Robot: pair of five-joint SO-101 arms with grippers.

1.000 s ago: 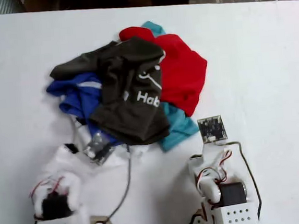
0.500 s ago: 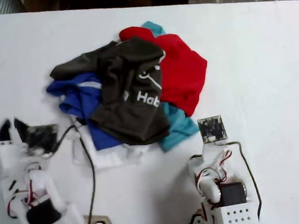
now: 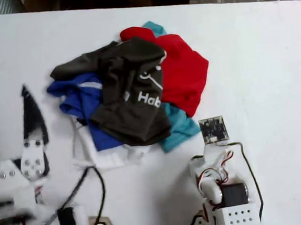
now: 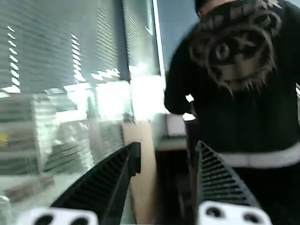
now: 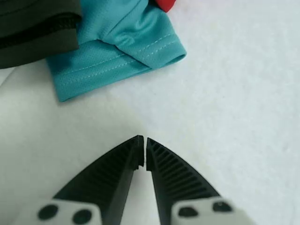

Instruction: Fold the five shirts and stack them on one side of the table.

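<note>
A heap of shirts (image 3: 138,87) lies unfolded a little above the centre of the high view, on the white counter (image 3: 261,55). The dark shirt (image 3: 133,101) (white lettering across its front) is draped on top. The red shirt (image 3: 183,70) spreads out to its right, and the blue shirt (image 3: 75,95) pokes out to its left. The teal shirt (image 3: 177,127) shows at the heap's lower right, with another scrap at the very top. The white shirt (image 3: 109,155) peeks out along the lower left edge, under the blue one.

At the lower left of the high view the left pincer (image 3: 10,124) is lifted up towards the camera. It is released, its two black fingers (image 3: 33,115) spread far apart with nothing between them. Its own wrist view has the left pincer (image 4: 167,150) pointing off the counter into the room, towards window blinds (image 4: 56,61). A black cable (image 3: 97,193) loops beside this arm.

The right arm (image 3: 223,193) sits at the lower right of the high view, with a small circuit board (image 3: 213,129) just beside the teal hem. In the right wrist view the right pincer (image 5: 145,140) is clenched, tips almost touching and gripping nothing. It is over bare counter, near the teal shirt (image 5: 117,51) but apart from it. The dark shirt (image 5: 33,33) overlaps that teal cloth.
</note>
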